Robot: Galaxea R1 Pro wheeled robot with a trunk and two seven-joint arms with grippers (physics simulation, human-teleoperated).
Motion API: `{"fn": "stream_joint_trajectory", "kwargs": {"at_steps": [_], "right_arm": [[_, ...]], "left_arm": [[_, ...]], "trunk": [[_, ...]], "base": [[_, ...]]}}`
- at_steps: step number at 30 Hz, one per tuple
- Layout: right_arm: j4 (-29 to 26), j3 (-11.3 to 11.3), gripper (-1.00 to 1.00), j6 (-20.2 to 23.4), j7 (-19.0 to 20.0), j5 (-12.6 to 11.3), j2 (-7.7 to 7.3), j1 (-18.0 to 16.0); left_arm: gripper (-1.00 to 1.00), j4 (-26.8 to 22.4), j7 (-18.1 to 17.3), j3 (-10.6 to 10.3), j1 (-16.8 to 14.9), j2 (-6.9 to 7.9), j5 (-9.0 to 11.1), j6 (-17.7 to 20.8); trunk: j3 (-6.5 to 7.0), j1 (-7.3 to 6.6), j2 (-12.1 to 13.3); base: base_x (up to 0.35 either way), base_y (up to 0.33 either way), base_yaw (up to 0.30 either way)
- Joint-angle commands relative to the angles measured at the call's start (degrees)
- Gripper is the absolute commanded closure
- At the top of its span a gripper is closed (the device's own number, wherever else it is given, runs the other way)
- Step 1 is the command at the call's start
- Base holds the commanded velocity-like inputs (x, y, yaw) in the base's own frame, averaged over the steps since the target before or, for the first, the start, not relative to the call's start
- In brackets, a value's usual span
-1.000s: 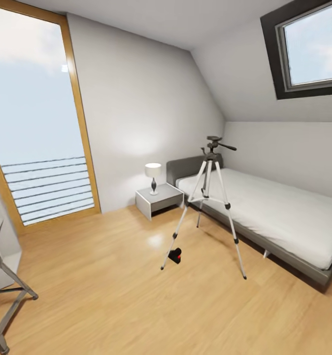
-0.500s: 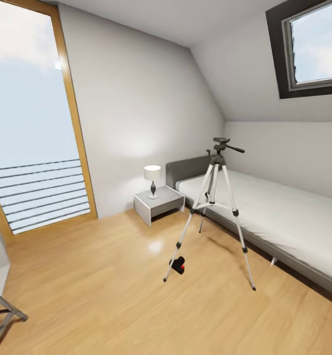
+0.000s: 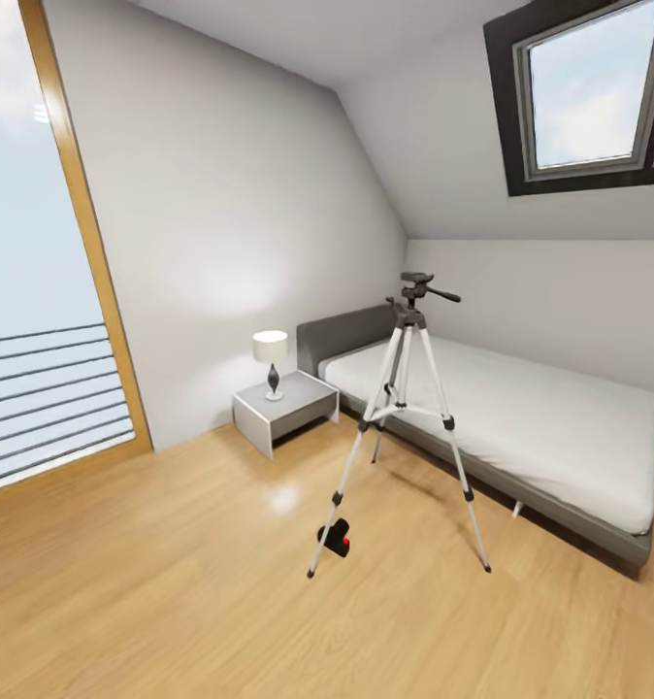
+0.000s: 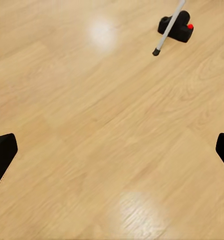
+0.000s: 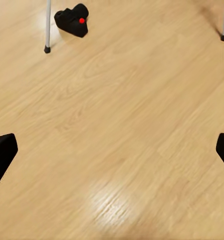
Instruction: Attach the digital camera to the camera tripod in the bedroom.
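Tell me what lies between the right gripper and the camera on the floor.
Only bare wood floor. In the right wrist view, nothing sits between the open right gripper and the camera, which lies beside a tripod foot.

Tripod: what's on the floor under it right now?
The digital camera lies on the wood floor just inside the tripod's front left leg. That leg crosses in front of the camera, hiding part of its body. The tripod's head carries nothing.
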Motion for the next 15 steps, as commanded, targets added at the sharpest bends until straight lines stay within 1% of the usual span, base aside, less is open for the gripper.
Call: {"fn": "stream_joint_trajectory", "kwargs": {"at_steps": [1, 15], "right_arm": [[-0.01, 0.00, -1.00, -0.12, -0.16, 0.00, 0.02, -0.02], [0.00, 0.00, -1.00, -0.12, -0.16, 0.00, 0.02, -0.02]], "left_arm": [[-1.00, -0.02, 0.00, 0.01, 0.00, 0.01, 0.02, -0.12], [-1.00, -0.02, 0.00, 0.01, 0.00, 0.08, 0.02, -0.13]], "trunk": [[-0.05, 0.03, -0.03], [-0.05, 0.03, -0.03]], "base": [[0.238, 0.249, -0.258], [0.240, 0.249, -0.258]]}}
